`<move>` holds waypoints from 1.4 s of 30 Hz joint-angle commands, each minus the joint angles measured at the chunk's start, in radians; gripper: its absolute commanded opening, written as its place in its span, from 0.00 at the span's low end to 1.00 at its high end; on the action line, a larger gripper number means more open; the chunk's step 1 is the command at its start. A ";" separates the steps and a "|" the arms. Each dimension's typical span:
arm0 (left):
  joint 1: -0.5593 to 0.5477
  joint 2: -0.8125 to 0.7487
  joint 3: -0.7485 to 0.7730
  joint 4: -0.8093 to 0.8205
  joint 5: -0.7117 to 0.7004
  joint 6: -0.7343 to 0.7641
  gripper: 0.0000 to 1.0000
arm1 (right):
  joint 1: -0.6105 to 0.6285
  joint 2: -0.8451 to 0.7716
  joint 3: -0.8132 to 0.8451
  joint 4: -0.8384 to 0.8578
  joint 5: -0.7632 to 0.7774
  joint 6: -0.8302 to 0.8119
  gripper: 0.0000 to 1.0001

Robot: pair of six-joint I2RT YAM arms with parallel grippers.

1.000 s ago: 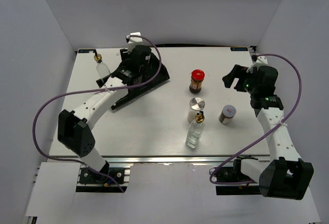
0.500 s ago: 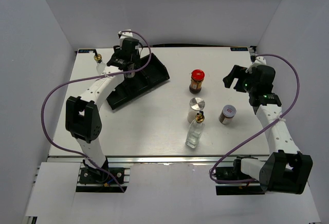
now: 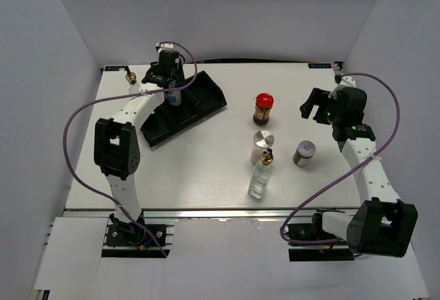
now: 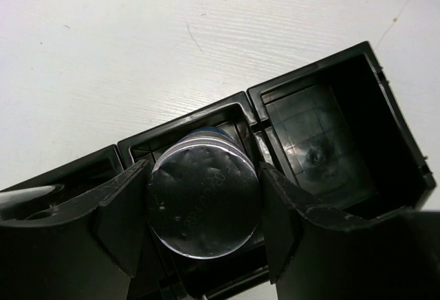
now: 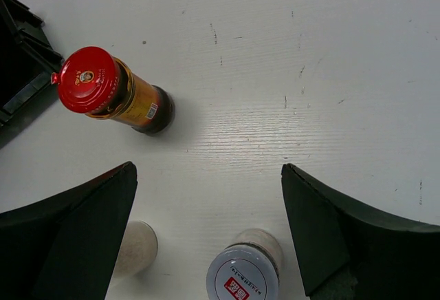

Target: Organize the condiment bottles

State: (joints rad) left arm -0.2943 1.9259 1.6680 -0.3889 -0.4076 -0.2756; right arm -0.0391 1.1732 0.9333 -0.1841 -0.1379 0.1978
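Note:
My left gripper (image 3: 169,78) is over the black tray (image 3: 206,100), shut on a white silver-capped shaker (image 3: 173,98). In the left wrist view its silver cap (image 4: 204,204) sits between my fingers (image 4: 124,210), inside the tray's middle compartment (image 4: 240,118). A clear glass bottle with a gold spout (image 3: 130,78) stands at the far left. A red-lidded dark jar (image 3: 263,107), a second shaker (image 3: 262,144), a second glass bottle (image 3: 261,175) and a silver-lidded brown jar (image 3: 304,153) stand mid-table. My right gripper (image 3: 315,104) is open and empty above the table, with the red-lidded jar (image 5: 93,83) and brown jar (image 5: 244,276) in its view.
The tray's right compartment (image 4: 323,142) holds nothing. The tray lies slanted at the back left. Bare white table (image 5: 309,73) lies between the red-lidded jar and my right gripper. White walls enclose the table on three sides.
My left arm has come down over the tray, carrying the shaker into the middle compartment. The right arm has barely moved.

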 commanded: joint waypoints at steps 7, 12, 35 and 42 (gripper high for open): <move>0.029 0.047 0.113 -0.004 0.032 0.016 0.84 | -0.002 0.016 0.067 -0.032 0.058 -0.023 0.90; 0.029 0.051 0.145 -0.033 0.078 0.016 0.98 | -0.002 0.014 0.081 -0.048 0.072 -0.029 0.90; -0.273 -0.651 -0.562 0.295 0.560 0.251 0.98 | -0.002 -0.009 0.104 -0.138 0.004 0.046 0.89; -0.379 -0.754 -0.755 0.464 0.999 0.433 0.98 | -0.002 -0.027 0.107 -0.160 0.037 0.058 0.89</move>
State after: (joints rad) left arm -0.6231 1.2346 0.9386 -0.0395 0.3668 0.0429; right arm -0.0391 1.1774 1.0122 -0.3408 -0.1074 0.2424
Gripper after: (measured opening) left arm 0.983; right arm 0.895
